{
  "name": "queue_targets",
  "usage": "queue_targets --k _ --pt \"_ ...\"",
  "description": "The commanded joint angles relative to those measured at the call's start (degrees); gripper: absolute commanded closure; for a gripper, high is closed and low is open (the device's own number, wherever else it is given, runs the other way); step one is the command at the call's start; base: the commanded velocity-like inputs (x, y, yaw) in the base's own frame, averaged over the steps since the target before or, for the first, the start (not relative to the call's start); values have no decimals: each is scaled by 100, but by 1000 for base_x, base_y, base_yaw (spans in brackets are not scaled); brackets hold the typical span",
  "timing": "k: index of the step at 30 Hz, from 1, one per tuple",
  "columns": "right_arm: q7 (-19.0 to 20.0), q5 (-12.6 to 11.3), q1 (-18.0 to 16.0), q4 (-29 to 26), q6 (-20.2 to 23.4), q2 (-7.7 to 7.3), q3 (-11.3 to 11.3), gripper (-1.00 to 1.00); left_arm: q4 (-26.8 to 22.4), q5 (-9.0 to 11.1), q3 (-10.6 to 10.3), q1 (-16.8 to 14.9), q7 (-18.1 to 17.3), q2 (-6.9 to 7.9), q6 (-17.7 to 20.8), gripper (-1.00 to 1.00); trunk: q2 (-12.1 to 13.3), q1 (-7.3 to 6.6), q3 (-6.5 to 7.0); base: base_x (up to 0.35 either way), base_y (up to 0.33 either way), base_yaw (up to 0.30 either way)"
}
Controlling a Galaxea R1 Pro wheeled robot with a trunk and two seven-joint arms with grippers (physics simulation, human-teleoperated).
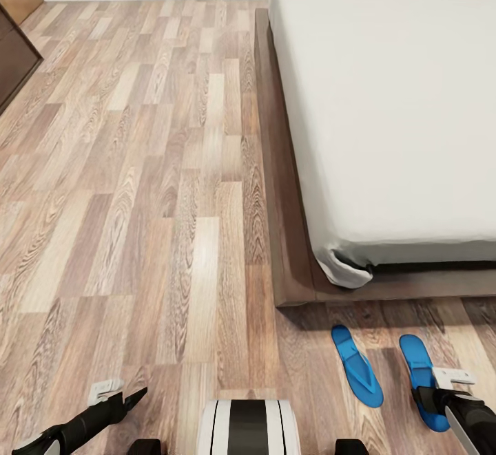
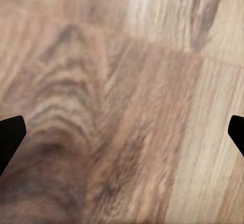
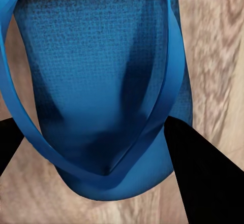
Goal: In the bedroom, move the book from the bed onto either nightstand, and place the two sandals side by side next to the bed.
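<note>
Two sandals [image 1: 356,365] [image 1: 419,372] side by side on wood-plank floor [image 1: 138,200] beside bed [image 1: 386,111].

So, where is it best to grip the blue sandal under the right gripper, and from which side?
Probably from above, across the toe end of the right sandal, or by a raised strap. It lies flat on the floor, so the sides give little hold. The right gripper already straddles one end of it.

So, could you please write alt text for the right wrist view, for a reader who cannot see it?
Close-up of a bright-blue flip-flop sandal lying on a wood-plank floor, its textured sole and V-shaped strap facing the camera. The right gripper straddles it, with two black fingertips on either side of the sandal's rounded end.
</note>
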Motion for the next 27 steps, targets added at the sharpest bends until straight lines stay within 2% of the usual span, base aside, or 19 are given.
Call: queue_targets --k 1,9,15,27 --pt "-35 -65 0 -14 28 -3 2 100 4 19 11 -2 -27 0 13 -100 -1 -1 -3 0 0 0" --pt "-28 -65 -1 -38 28 -7 -5 100 4 19 18 -2 -30 0 21 -100 -1 -1 -3 0 0 0" --pt "-28 -65 0 -39 28 -7 -5 100 4 19 14 -2 -18 0 14 -100 -1 -1 -3 183 0 0" --pt "-28 -65 0 -36 28 -6 -4 100 4 19 11 -2 -8 0 13 -100 -1 -1 -3 62 16 0"
